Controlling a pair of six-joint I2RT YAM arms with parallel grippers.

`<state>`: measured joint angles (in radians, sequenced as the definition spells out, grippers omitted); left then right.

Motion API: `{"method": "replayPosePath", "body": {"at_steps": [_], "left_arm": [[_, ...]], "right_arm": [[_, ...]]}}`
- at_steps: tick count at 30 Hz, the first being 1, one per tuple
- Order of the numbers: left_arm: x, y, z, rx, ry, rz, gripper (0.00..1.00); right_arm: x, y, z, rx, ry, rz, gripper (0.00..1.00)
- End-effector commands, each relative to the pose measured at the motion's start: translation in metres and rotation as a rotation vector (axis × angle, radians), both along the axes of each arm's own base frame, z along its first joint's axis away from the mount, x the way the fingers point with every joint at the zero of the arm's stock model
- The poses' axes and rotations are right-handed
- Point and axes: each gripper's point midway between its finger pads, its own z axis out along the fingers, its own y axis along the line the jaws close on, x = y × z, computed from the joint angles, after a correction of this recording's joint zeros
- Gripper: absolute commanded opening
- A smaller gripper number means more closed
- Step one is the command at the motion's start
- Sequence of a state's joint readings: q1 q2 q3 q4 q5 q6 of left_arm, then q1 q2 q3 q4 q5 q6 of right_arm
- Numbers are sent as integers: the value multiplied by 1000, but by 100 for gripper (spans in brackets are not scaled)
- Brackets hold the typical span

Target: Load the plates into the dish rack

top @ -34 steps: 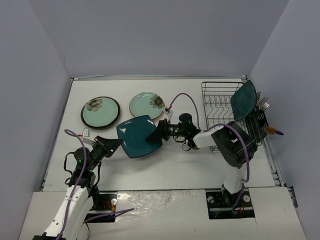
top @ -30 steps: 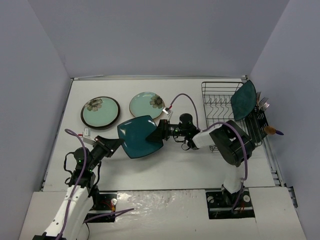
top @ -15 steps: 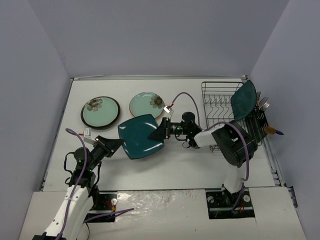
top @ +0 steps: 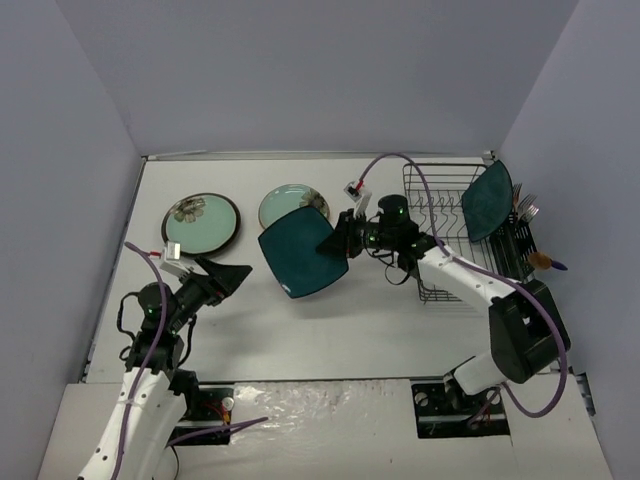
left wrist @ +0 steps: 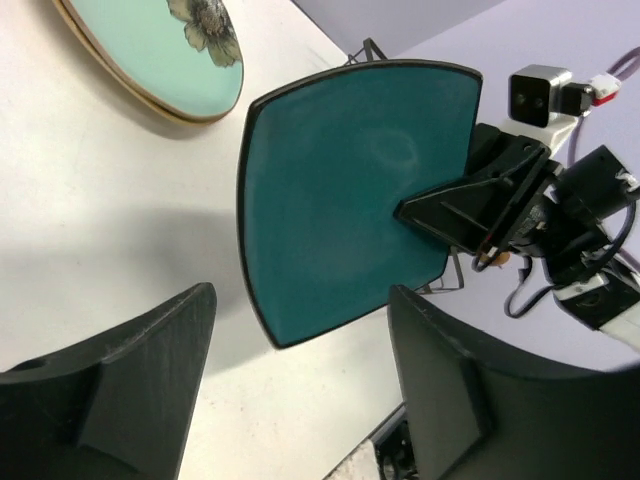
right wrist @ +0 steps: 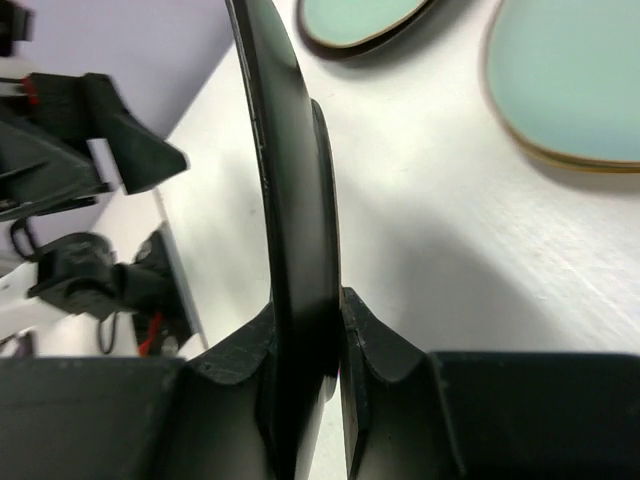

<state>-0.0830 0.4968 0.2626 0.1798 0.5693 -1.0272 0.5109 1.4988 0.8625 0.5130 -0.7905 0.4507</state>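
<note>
A dark teal squarish plate (top: pixel 303 253) hangs tilted above the table, with my right gripper (top: pixel 334 243) shut on its right edge. In the right wrist view the plate (right wrist: pixel 295 200) runs edge-on between the closed jaws of that gripper (right wrist: pixel 305 340). My left gripper (top: pixel 232 275) stands open to the plate's left, apart from it. Its wrist view shows the plate (left wrist: pixel 350 190) beyond the spread fingers (left wrist: pixel 130 380). Two mint-green plates lie flat, one dark-rimmed (top: pixel 200 222) and one tan-rimmed (top: pixel 287 202), the second partly hidden. Another teal plate (top: pixel 488 200) stands in the dish rack (top: pixel 440 215).
The rack's side cutlery holder (top: pixel 520 240) holds utensils near the right wall. Purple cables loop over both arms. Walls close in the table on the left, back and right.
My left gripper has let go of the teal plate and risen a little. My right gripper has shut on the plate and carried it up and to the right.
</note>
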Motion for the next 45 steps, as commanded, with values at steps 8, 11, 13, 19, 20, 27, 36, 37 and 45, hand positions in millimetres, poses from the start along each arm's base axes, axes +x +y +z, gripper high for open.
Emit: {"method": "replayPosePath", "body": {"at_steps": [8, 11, 13, 19, 20, 27, 36, 37, 45], "left_arm": [[8, 64, 51, 546, 40, 162, 97], [13, 88, 54, 691, 83, 226, 97], [14, 101, 55, 758, 112, 258, 97], [21, 120, 39, 856, 152, 310, 97], [21, 120, 35, 860, 159, 309, 97], [18, 121, 18, 891, 191, 286, 97], [17, 126, 15, 928, 207, 295, 97], [17, 126, 14, 928, 208, 293, 97], [19, 126, 13, 935, 216, 288, 97]], "right_arm": [[74, -142, 127, -471, -398, -574, 0], [86, -187, 155, -591, -454, -747, 0], [93, -215, 168, -675, -495, -830, 0], [115, -281, 184, -890, -532, -961, 0], [121, -295, 181, -916, -516, -981, 0], [148, -357, 165, -945, -415, -1072, 0], [172, -407, 117, -1010, -278, -1116, 0], [173, -411, 110, -1020, -264, -1119, 0], [180, -422, 84, -993, -225, -1110, 0]]}}
